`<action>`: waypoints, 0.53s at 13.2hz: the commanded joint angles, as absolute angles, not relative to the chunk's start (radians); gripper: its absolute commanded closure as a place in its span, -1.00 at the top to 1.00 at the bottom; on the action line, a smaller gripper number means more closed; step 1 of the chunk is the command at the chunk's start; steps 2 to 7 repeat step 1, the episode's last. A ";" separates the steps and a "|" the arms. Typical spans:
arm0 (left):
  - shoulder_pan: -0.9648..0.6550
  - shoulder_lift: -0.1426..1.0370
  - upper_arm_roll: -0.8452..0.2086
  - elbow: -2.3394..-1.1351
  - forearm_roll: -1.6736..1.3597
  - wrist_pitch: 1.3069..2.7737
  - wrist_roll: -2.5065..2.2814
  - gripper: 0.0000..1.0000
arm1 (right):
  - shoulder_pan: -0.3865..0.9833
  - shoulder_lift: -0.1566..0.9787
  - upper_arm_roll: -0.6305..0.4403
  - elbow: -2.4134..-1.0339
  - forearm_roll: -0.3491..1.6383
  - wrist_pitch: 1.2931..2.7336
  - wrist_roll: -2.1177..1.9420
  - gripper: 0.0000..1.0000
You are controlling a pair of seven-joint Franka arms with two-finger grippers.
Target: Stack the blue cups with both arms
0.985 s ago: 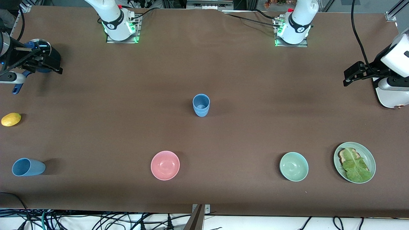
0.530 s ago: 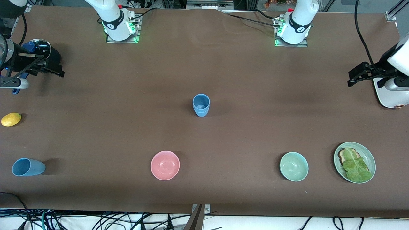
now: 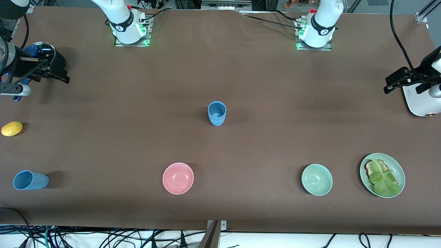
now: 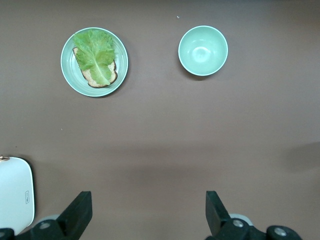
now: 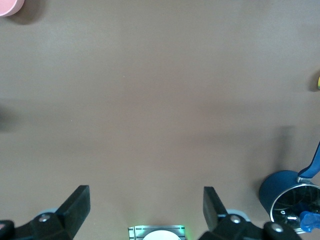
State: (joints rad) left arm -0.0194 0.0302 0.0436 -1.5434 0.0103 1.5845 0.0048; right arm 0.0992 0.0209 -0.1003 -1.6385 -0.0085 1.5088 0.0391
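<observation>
An upright blue cup (image 3: 217,113) stands mid-table; a seam low on its wall suggests one cup nested in another. Another blue cup (image 3: 30,180) stands upright at the right arm's end, nearer the front camera. My right gripper (image 3: 62,76) (image 5: 146,205) hangs open and empty at that end, beside the saucepan. My left gripper (image 3: 391,84) (image 4: 148,212) hangs open and empty over the left arm's end, beside a white device. Neither gripper is near a cup.
A dark-blue lidded saucepan (image 3: 43,55) (image 5: 287,200) and a lemon (image 3: 12,128) lie at the right arm's end. A pink bowl (image 3: 178,178), a green bowl (image 3: 317,179) (image 4: 203,50), and a plate (image 3: 399,168) (image 4: 67,50) of bread and lettuce sit near the front edge. The white device (image 3: 420,103) (image 4: 15,192) stands at the left arm's end.
My left gripper has drawn back toward the left arm's end of the table. The right gripper shifted slightly, then held still. The cups have not moved.
</observation>
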 commanded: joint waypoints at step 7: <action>-0.012 0.034 0.044 -1.534 -0.009 1.569 0.032 1.00 | 0.095 0.031 -0.092 -1.618 -0.014 1.508 0.051 1.00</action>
